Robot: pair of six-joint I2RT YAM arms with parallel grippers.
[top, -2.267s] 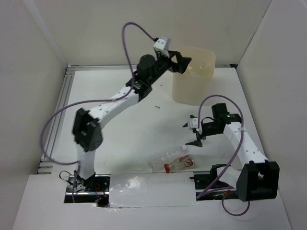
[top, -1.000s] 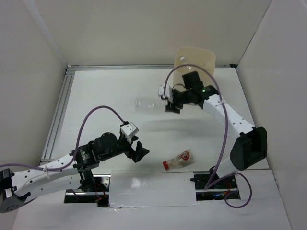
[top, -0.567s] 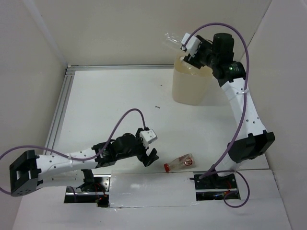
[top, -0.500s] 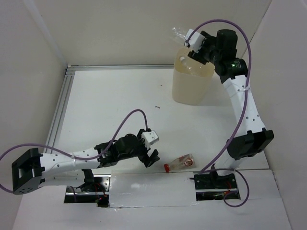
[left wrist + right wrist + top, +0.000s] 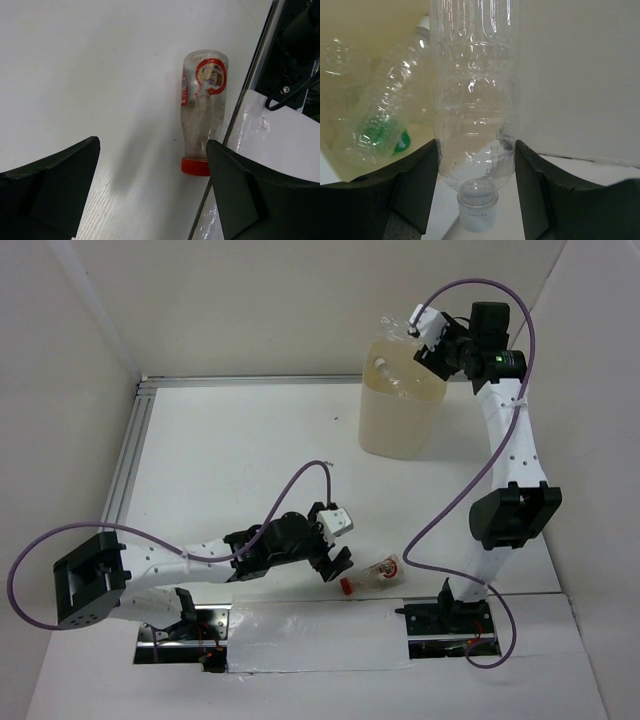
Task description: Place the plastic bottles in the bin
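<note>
The red-capped bottle [image 5: 202, 110] lies on its side on the bench [image 5: 230, 460] near the front edge, well apart from the bin [image 5: 400, 425] at the far side. The left fingers [image 5: 337, 562] hover just beside it, spread wide and holding nothing. In the left wrist view the bottle sits ahead of the gap and off toward the right-hand finger, its long axis running along the reach (cap nearest the wrist, base away). A close would therefore squeeze across its width once the gap shifts that way. The left arm is by far the nearer. The right fingers [image 5: 432, 344] are clamped on a clear bottle [image 5: 475, 100], neck down, held at the bin's rim.
</note>
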